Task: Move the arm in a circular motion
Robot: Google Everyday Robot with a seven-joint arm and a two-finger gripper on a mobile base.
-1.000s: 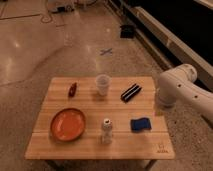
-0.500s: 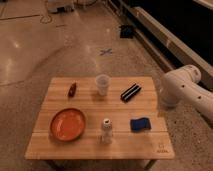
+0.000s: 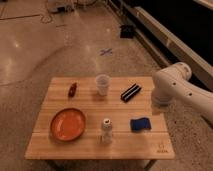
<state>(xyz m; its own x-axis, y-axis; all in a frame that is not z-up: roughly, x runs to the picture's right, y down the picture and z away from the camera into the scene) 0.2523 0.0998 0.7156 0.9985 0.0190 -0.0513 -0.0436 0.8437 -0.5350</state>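
The arm point(image 3: 175, 85) is large, glossy and white, and reaches in from the right edge of the camera view. Its bulbous joint hangs over the right rim of the wooden table point(image 3: 60, 150). The thick lower segment ends well above the tabletop, right of a black bar point(image 3: 131, 92) and above a blue sponge point(image 3: 140, 124). The gripper is hidden behind that lower segment at the table's right edge; it is partly open and I see nothing held in it.
On the table stand a white cup point(image 3: 102, 84), a small white bottle point(image 3: 106, 131), an orange plate point(image 3: 67, 124) and a small red item point(image 3: 73, 90). Shiny floor surrounds the table, with a blue cross mark point(image 3: 105, 51) and a dark wall ledge at the right.
The arm's joint drifted a little to the right and down, then came back left to about where it began. Nothing on the table has moved.
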